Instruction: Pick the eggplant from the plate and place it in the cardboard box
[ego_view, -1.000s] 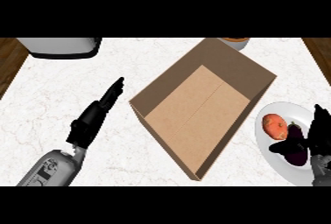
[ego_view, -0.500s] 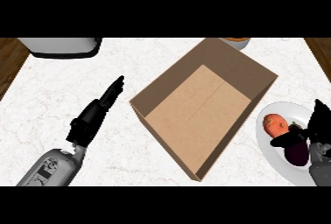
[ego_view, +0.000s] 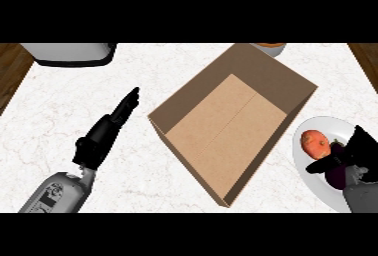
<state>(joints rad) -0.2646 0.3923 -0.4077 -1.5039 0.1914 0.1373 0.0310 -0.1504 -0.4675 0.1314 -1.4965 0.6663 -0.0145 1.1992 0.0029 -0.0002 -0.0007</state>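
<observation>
Black left hand (ego_view: 103, 136), black right hand (ego_view: 359, 152); grey forearms (ego_view: 57, 194), left dark-marked.

Dark purple eggplant (ego_view: 337, 176) lying on white plate (ego_view: 310, 179), partly hidden; open brown cardboard box (ego_view: 221, 125) just left, set diagonally.

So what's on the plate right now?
An orange-red fruit lies in the open on the plate. Beside it the dark eggplant shows only in part; the right hand curls round it and covers the rest.
</observation>
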